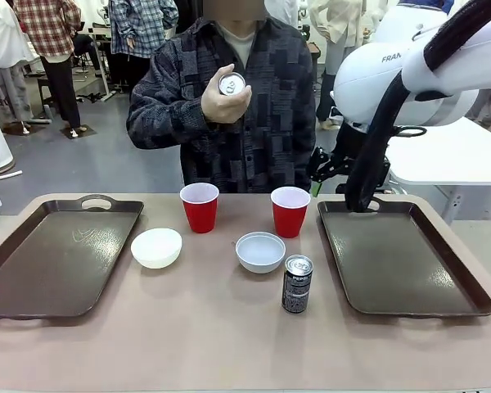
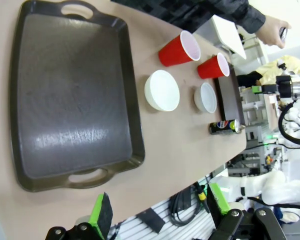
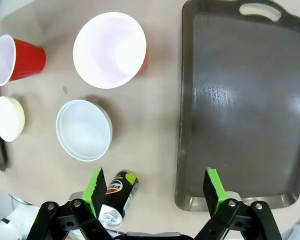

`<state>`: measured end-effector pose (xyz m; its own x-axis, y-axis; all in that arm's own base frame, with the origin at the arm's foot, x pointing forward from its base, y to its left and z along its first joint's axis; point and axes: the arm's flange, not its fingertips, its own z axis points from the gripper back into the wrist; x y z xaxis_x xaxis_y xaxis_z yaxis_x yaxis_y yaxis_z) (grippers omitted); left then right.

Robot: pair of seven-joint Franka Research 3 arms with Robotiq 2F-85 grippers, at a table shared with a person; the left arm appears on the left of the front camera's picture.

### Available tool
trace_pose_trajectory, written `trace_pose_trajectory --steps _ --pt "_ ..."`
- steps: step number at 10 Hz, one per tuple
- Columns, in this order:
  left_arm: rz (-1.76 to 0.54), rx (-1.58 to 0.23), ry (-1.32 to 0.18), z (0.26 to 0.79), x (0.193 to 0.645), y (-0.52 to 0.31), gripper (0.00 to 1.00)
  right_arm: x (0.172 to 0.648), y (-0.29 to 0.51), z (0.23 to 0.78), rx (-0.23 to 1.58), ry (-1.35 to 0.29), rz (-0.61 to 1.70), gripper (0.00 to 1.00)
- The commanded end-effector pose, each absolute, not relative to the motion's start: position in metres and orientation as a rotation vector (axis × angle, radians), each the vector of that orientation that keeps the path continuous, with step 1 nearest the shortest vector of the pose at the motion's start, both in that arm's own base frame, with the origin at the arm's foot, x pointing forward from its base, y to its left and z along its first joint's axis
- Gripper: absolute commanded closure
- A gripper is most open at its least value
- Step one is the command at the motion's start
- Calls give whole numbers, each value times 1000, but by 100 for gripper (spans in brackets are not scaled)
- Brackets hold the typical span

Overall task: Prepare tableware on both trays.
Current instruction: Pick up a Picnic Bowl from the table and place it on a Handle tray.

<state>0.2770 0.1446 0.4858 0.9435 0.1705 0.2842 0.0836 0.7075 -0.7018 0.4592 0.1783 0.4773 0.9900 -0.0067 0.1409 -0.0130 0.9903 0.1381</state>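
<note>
Beside the right tray (image 1: 409, 266) we see a black can (image 1: 297, 284) and bowl (image 1: 260, 251); left gripper (image 2: 159, 195) and right gripper (image 3: 154, 175) gape wide

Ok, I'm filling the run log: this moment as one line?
left tray, right tray: bare | cups, bowls, black can: on table between | person: holding other can | left hand, right hand: open

**Bright, even overhead light, sheen on the trays**

In the front view, soft light from above leaves only faint, short shadows beside the white bowl (image 1: 156, 247) and the black can (image 1: 297, 284). A pale glare patch sits on the left tray (image 1: 90, 237). The left wrist view bends the table (image 2: 190, 155) edge and washes out at the upper right. In the right wrist view, the near red cup (image 3: 110, 50) has a blown-out white inside, and the right tray (image 3: 240, 125) carries streaky glare.
</note>
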Motion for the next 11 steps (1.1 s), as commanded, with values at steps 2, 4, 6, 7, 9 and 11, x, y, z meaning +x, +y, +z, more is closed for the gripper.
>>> trace_pose_trajectory --steps 2,4,6,7,9,11 --pt "50 -791 -350 486 277 146 0 456 198 454 119 -115 30 0" --pt "50 -791 -350 486 277 146 0 463 239 411 90 -67 93 0" --pt "50 -791 -350 486 277 146 0 470 262 375 93 -47 109 0" --pt "50 -791 -350 486 277 146 0 474 272 356 80 -58 110 0" --pt "50 -791 -350 486 277 146 0 478 279 337 63 -82 132 0" --pt "50 -791 -350 486 277 146 0 485 276 327 59 -143 155 20"
